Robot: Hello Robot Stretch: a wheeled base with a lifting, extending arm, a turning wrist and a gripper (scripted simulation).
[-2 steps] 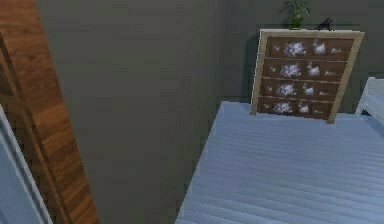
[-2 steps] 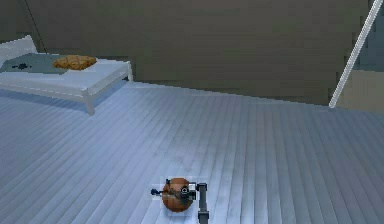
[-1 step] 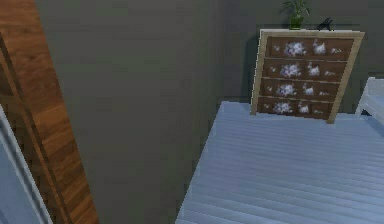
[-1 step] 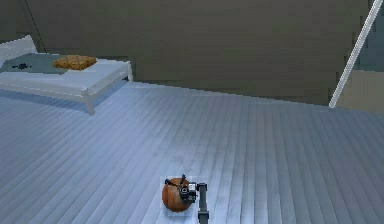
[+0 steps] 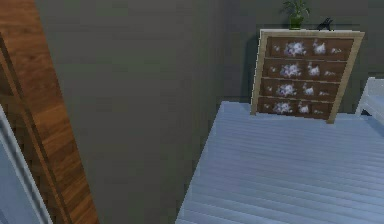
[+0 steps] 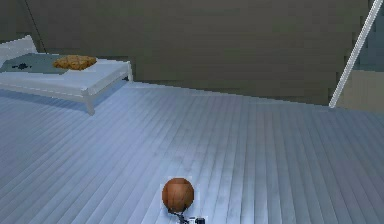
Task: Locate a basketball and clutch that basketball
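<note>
Forward view: a dresser (image 5: 305, 72) stands at the floor's (image 5: 290, 170) far edge. Arm side view: the basketball (image 6: 177, 193) lies on the floor, the tool (image 6: 188, 215) by it, grip impossible to tell. Likely the grasping step; next, lift it clear

Basketball (image 6: 178, 193) on floor (image 6: 260, 150) — bed (image 6: 95, 76) well behind at left, plant (image 5: 296, 12) atop dresser (image 5: 305, 72) against wall (image 5: 150, 70)

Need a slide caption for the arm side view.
Orange basketball on pale striped floor, gripper near it at the bottom edge, low white bed beyond.
</note>
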